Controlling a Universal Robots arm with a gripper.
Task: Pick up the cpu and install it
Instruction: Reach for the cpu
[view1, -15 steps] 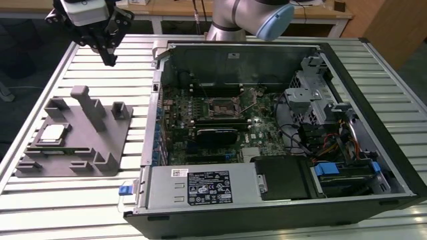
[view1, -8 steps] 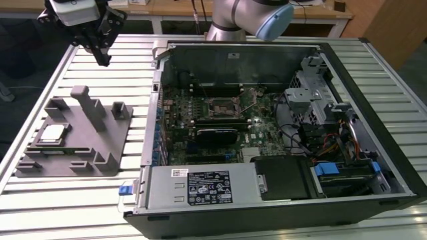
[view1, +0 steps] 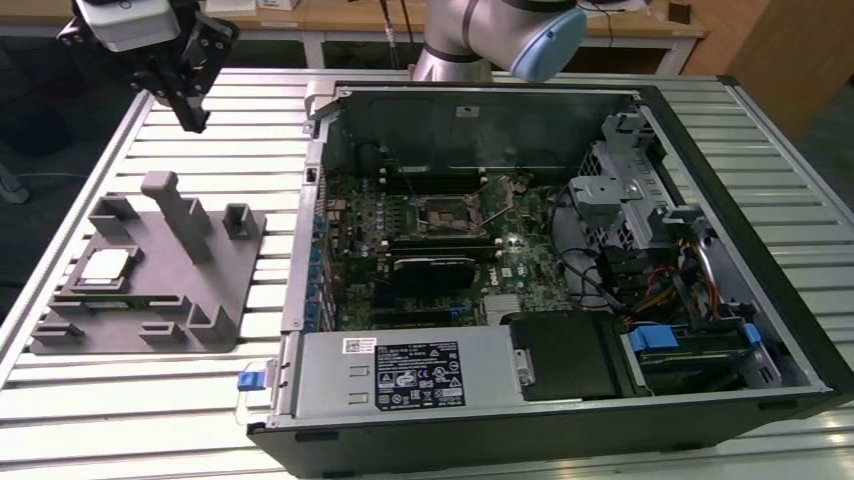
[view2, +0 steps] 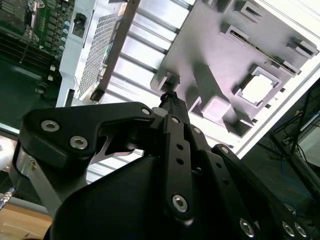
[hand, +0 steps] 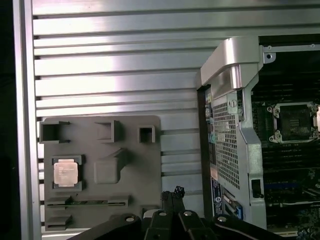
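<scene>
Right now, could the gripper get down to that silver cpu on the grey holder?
Probably yes. The gripper hangs in the air near the grey holder, fingers shut, and the cpu lies in its recess with nothing over it.

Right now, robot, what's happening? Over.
Gripper shut, empty, hovering. Cpu lying in gray holder, untouched. Nothing covering it. Over.

The exterior view's edge cuts off the arm's (view1: 457, 42) upper part.
</scene>
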